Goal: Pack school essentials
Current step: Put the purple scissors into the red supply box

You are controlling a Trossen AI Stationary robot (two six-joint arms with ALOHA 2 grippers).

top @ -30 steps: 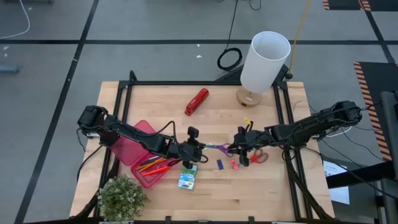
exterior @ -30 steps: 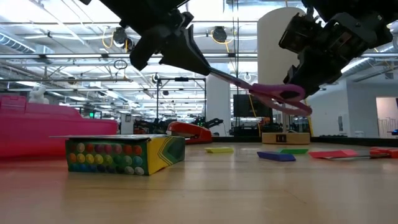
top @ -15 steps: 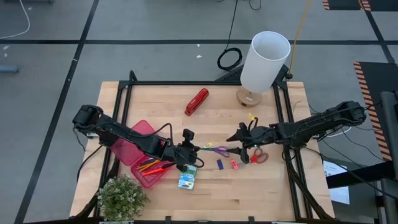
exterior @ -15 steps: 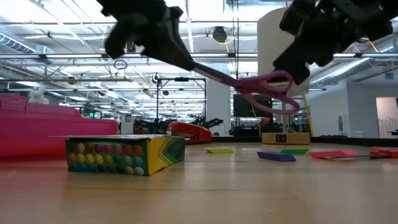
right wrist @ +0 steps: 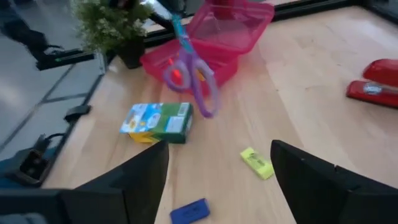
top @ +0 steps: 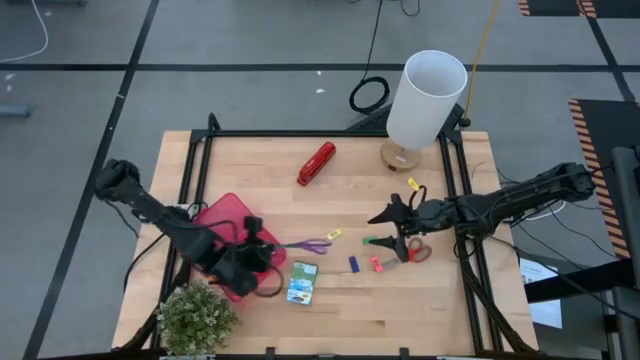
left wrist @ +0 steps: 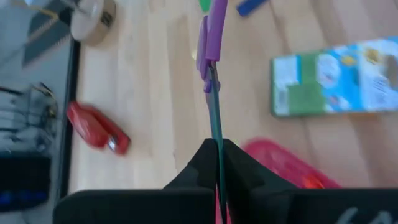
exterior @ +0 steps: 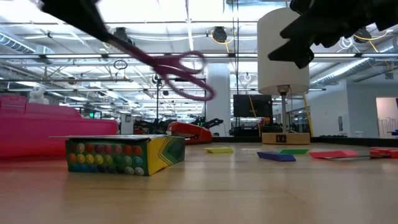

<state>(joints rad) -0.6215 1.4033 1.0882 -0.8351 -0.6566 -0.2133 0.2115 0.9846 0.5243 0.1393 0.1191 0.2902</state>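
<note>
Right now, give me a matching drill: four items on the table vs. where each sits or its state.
Items:
1. purple scissors
2. crayon box
3. red stapler
4. red scissors

States:
A. lying beside the lamp base
B. held in the air by the left gripper
C. lying under the open right gripper
D. flat beside the pink case

Pairs: 1-B, 2-D, 3-A, 4-C

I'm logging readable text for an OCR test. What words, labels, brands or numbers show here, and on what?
No text can be read in any view.
Crayon box: printing on its faces, too blurred to read.
Lamp base: a small dark label, too small to read.
Red stapler: no marking that can be made out.
Signs in the room behind the table: too small to read.
</note>
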